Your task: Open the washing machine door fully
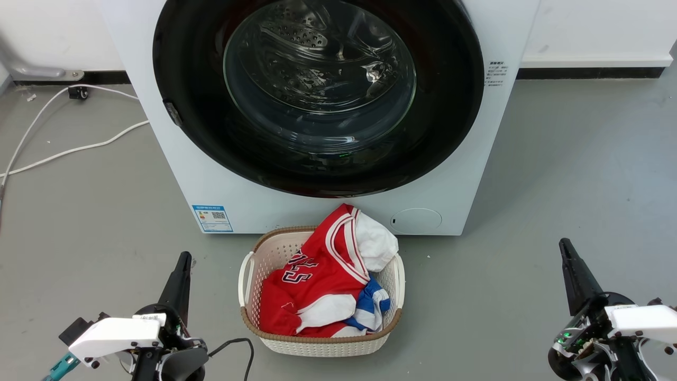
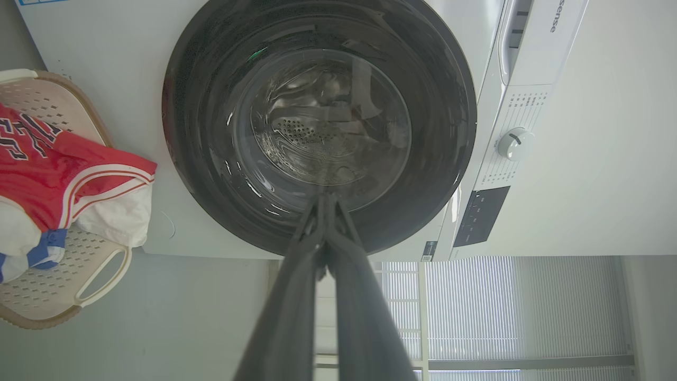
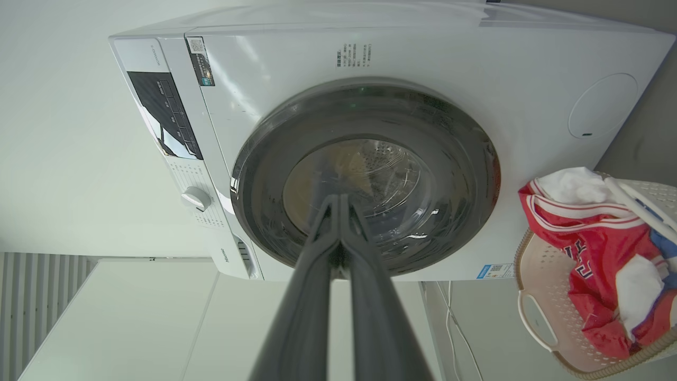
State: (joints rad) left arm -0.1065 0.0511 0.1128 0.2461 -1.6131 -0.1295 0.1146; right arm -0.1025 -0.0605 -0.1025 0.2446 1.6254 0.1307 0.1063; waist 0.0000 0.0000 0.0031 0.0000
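Note:
The white washing machine (image 1: 465,174) stands ahead on the grey floor. Its round glossy black washing machine door (image 1: 195,95) lies flat against the front, and the steel drum shows through the glass window. My left gripper (image 1: 184,257) rests low at the lower left, shut and empty, well short of the machine. My right gripper (image 1: 565,244) sits at the lower right, also shut with nothing in it. In the left wrist view the closed left gripper (image 2: 325,197) points at the door (image 2: 211,79). In the right wrist view the right gripper (image 3: 338,198) points at the door (image 3: 455,159).
A white laundry basket (image 1: 248,275) holding a red jersey (image 1: 317,275) and white and blue clothes stands on the floor right in front of the machine. White cables (image 1: 69,151) trail across the floor at the left. A small round white flap (image 1: 416,220) sits low on the machine front.

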